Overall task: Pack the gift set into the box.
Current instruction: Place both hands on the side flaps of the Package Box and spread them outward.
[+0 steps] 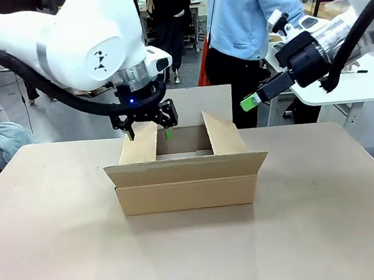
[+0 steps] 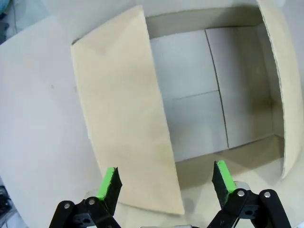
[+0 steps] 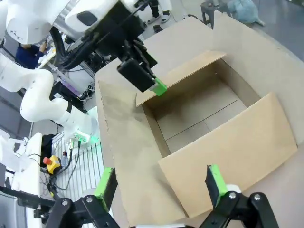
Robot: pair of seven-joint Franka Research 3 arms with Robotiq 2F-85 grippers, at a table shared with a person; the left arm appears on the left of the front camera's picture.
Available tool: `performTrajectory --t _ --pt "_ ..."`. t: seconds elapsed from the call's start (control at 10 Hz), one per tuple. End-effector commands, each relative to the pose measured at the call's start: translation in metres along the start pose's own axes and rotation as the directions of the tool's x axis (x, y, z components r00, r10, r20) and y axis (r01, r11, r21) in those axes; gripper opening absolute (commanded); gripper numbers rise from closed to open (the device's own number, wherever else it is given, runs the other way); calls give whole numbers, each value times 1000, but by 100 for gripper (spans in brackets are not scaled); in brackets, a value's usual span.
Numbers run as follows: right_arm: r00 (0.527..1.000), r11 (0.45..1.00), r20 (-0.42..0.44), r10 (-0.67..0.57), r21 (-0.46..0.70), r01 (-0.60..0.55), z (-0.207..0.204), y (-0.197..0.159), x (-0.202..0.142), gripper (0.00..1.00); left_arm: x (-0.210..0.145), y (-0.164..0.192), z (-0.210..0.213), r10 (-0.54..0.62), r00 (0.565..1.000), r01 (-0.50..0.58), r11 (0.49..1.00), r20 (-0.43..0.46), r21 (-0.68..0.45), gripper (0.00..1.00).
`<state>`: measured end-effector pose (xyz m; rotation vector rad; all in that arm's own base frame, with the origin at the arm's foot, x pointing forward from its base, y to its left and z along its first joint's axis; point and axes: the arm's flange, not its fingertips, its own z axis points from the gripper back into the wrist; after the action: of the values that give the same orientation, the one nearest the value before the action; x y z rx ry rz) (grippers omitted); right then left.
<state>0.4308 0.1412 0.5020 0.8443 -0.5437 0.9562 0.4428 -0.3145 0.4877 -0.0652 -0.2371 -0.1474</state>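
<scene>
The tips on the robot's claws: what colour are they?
Bright green pads on the black left gripper; clearest in the left wrist view.

Left fingers (image 1: 168,133) spread, pointing down, right fingers (image 1: 248,102) spread, higher up

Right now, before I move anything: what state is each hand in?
Left hand: open, holding nothing, fingers either side of a flap of the box.
Right hand: open, holding nothing.

No readable text, labels, or numbers
</scene>
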Motion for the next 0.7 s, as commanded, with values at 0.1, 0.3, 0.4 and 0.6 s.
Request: performTrajectory --t 0.1,0.3,0.4,0.6 --pt "972 969 69 226 -118 -217 -31 -33 2 100 17 -28 -5 79 996 -72 980 -31 188 100" --pt "944 942 78 320 -135 -309 -44 -41 1 100 18 -30 -7 81 996 -72 978 -40 198 100" --pt "934 934 86 346 -124 -334 -51 -47 -2 100 19 -32 -8 83 996 -73 977 -42 200 100" --pt "930 932 74 361 -15 -361 -56 -60 -16 100 26 -34 -16 103 994 -94 973 -32 209 100"
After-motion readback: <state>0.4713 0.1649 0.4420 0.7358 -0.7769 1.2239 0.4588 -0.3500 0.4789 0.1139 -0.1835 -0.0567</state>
